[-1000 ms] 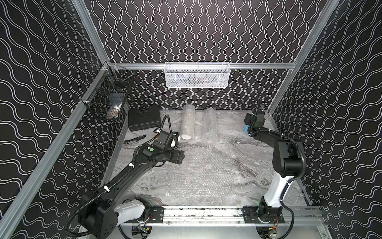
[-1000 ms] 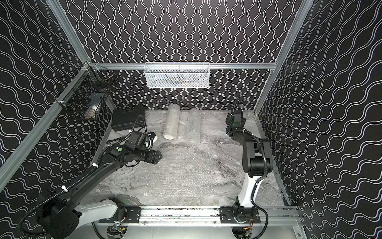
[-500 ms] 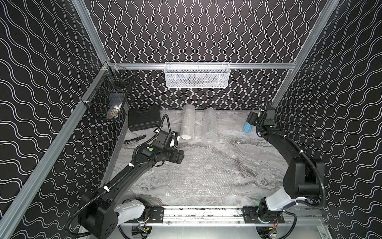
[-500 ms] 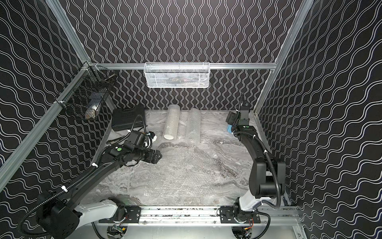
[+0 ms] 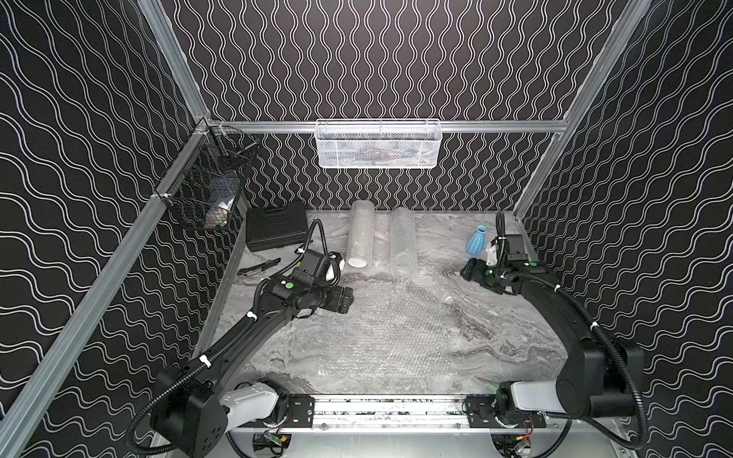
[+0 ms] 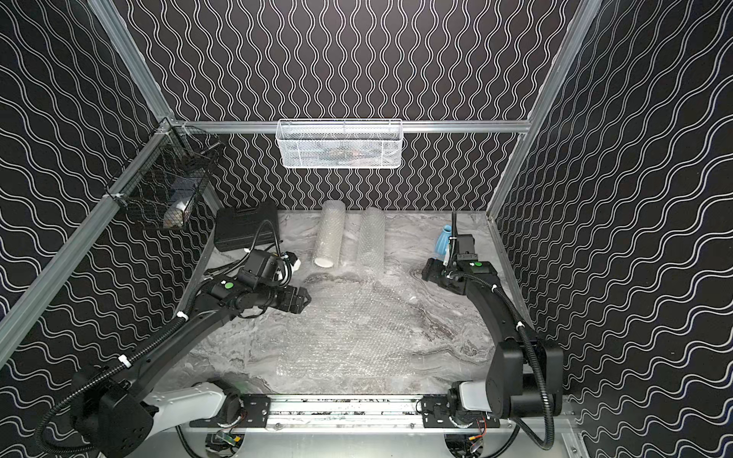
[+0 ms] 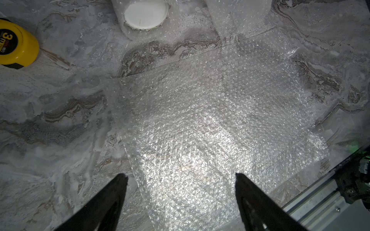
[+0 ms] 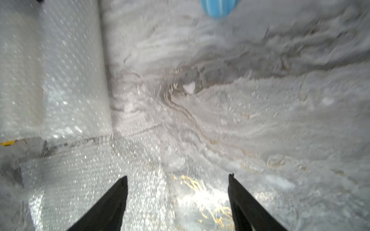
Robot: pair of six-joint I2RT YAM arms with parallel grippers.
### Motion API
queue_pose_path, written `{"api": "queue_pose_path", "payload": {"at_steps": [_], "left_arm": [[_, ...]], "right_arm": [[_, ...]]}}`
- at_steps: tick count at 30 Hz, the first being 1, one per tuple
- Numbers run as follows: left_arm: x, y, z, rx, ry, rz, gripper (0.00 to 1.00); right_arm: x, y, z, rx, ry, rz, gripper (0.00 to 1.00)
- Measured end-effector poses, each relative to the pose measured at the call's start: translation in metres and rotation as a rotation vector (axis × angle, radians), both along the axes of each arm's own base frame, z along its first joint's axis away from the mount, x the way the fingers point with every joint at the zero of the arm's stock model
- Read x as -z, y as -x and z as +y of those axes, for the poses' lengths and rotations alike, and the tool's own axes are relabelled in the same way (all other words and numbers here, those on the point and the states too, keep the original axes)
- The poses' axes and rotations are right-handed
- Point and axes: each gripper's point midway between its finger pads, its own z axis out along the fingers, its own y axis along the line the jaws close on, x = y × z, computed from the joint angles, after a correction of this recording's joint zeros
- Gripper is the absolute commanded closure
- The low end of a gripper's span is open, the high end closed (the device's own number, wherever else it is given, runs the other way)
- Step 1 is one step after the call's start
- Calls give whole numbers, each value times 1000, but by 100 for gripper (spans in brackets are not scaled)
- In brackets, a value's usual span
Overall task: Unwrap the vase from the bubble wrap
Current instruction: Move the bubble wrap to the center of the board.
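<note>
— One blue vase [image 5: 477, 240] stands upright and bare in the far right corner of the table [image 5: 496, 349]; the bubble wrap [image 5: 390, 329] lies flat mid-table, apart from it.

— So this one looks unwrapped; which arm is nearest?

— The right gripper [image 8: 178, 176]; jaws spread wide, nothing between them, hanging over the sheet's edge nearest the vase; its wrist sits just beside the vase, and I cannot tell whether they touch.

— Then that arm should leave toward the middle, with no sideways sweep; a tall, narrow vase tips easily.

— The left gripper [image 7: 180, 175] is spread wide too, empty, hovering above the sheet's opposite edge.

— Good spot; if it clears the sheet, I'd say go low, pinch the edge only, drag gently.

— Two rolls lie at the back; the roll nearer the left arm [image 5: 361, 234] shows a round white end; whether that's another vase, I cannot say.

— If it is: one arm pins, one peels the loose flap; unroll, don't yank.

— A yellow tape measure [image 7: 17, 50] sits left of that roll; steer clear.
</note>
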Motion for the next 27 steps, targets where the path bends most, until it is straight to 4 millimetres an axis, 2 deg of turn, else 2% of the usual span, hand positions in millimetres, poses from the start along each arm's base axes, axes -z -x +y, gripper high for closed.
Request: {"api": "queue_pose_path", "payload": {"at_steps": [6, 13, 15, 27], "left_arm": [[0, 0, -1, 3, 5, 2, 13], [0, 1, -1, 5, 9, 4, 13], [1, 0, -2, 6, 10, 7, 13], [2, 0, -1, 4, 8, 13, 13]], "right_arm": [[37, 52, 32, -85, -83, 148, 35], [74, 85, 60, -143, -108, 283, 53], [80, 89, 65, -146, -109, 300, 57], [108, 91, 71, -134, -72, 350, 65]]}}
